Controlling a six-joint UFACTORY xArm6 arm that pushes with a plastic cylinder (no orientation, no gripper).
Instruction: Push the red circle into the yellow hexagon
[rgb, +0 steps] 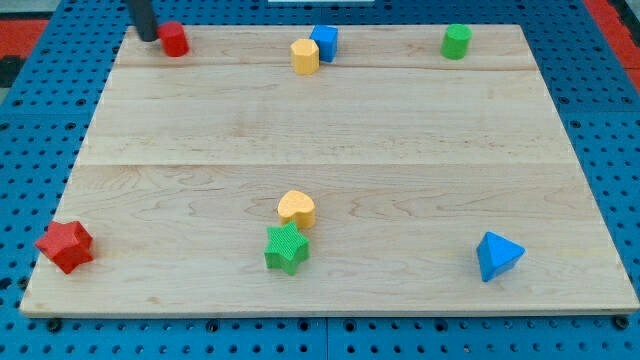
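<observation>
The red circle (174, 39) is a small red round block at the view's top left, close to the board's top edge. My tip (147, 38) is the lower end of a dark rod and stands just left of the red circle, touching or nearly touching it. The yellow hexagon (305, 56) stands at the view's top middle, well to the right of the red circle. A blue block (325, 42) touches the yellow hexagon on its upper right side.
A green round block (456, 41) stands at the top right. A yellow heart (296, 209) and a green star (286, 248) touch at the bottom middle. A red star (66, 246) is at the bottom left, a blue triangle (497, 256) at the bottom right. The wooden board (340, 130) lies on a blue pegboard.
</observation>
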